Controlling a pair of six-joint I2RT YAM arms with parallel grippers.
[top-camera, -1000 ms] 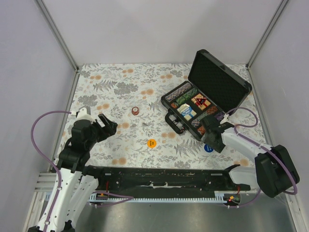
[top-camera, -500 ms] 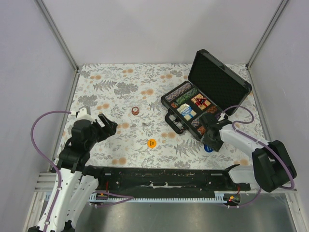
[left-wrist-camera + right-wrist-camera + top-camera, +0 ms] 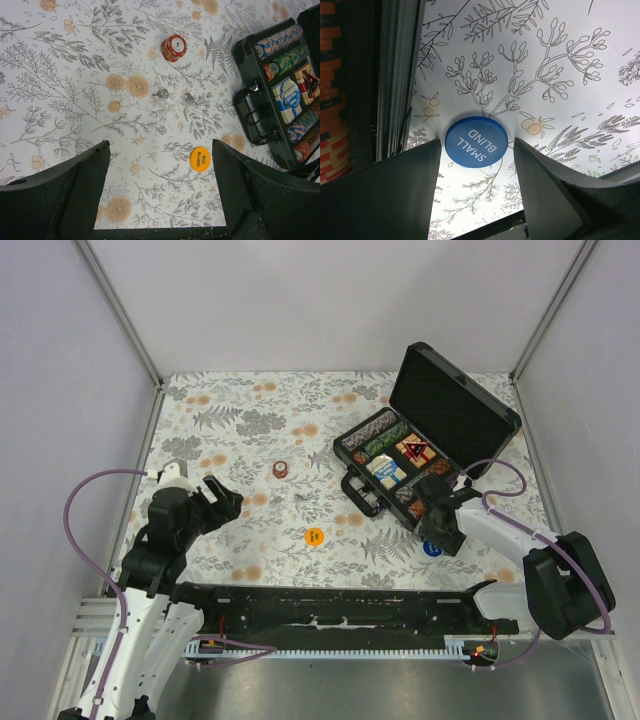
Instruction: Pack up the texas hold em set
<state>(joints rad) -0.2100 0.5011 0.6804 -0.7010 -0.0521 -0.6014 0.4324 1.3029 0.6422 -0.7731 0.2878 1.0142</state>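
Right claw (image 3: 440, 525) stays low by the near side of the case (image 3: 452, 412), jaws spread and empty astride the blue disc (image 3: 476, 141), which lies flat on the bench (image 3: 250, 410) just beside the case: ready to pinch. Left claw (image 3: 225, 502), well apart, gapes empty.

We work with 3 views. The top external camera sits high above and behind the rig. It looks down and forward over the whole table (image 3: 250, 430), far enough back to take in the open case (image 3: 455, 410).

The left wrist camera looks down past the left gripper (image 3: 160, 145) from a moderate height, facing the table's middle. The right wrist camera hangs very close to the table, looking down between the fingers of the right gripper (image 3: 476, 141).

The top and left wrist views share the yellow disc (image 3: 200, 159), the chip stack (image 3: 173, 48) and the case's front. The top and right wrist views share the blue disc (image 3: 470, 135) and the case's near wall.
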